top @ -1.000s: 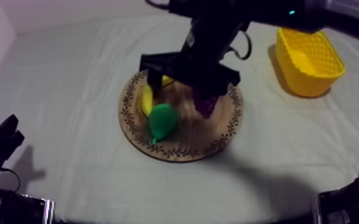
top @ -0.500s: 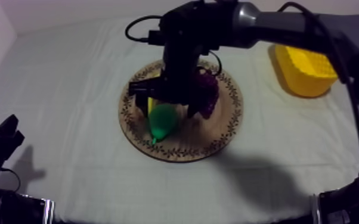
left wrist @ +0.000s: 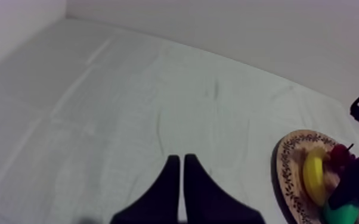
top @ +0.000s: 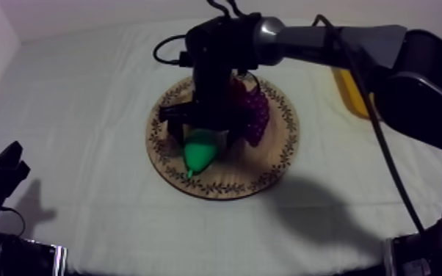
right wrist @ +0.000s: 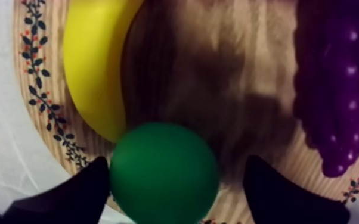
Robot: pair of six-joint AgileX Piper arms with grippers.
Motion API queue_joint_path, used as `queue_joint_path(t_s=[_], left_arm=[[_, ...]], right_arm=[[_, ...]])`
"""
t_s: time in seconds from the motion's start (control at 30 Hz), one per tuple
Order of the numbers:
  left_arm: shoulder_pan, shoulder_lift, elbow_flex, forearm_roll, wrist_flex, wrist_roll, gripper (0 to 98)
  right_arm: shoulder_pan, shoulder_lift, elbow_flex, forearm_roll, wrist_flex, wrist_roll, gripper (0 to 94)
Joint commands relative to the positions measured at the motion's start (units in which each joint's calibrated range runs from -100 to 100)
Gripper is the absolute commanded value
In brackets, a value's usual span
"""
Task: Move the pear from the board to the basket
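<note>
My left gripper (left wrist: 182,159) rests with fingers pressed together on nothing, the green toy pear (top: 200,152) lies on the round wooden board with a patterned rim (top: 194,183), my right gripper (right wrist: 176,184) spread astride it, ungrasped, so gripping, lifting and carrying to the yellow basket (top: 350,95) remain.

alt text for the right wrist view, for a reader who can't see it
The open right gripper has one black finger on each side of the green pear on the wooden board. A yellow banana lies by the pear; purple grapes lie across the board.
</note>
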Motion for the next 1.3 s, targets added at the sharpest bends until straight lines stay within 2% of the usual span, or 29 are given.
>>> queue_joint_path(t_s=[0.0,0.27,0.6,0.9,1.27], left_arm=[[0.0,-0.02,-0.05,-0.01,0.01,0.0,0.1],[0.0,-0.02,-0.05,-0.01,0.01,0.0,0.1],[0.0,-0.02,-0.05,-0.01,0.01,0.0,0.1],[0.0,-0.02,-0.05,-0.01,0.01,0.0,0.1],[0.0,-0.02,-0.05,-0.01,0.01,0.0,0.1]], right_arm=[[-0.01,0.13,-0.1,-0.17,-0.03,0.31,61.2],[-0.51,0.77,0.17,-0.56,0.34,1.22,51.4],[0.88,-5.91,4.05,0.36,1.16,1.67,48.6],[7.42,-25.06,8.91,4.39,1.54,2.56,49.1],[20.26,-43.34,18.79,7.58,-2.24,6.42,49.6]])
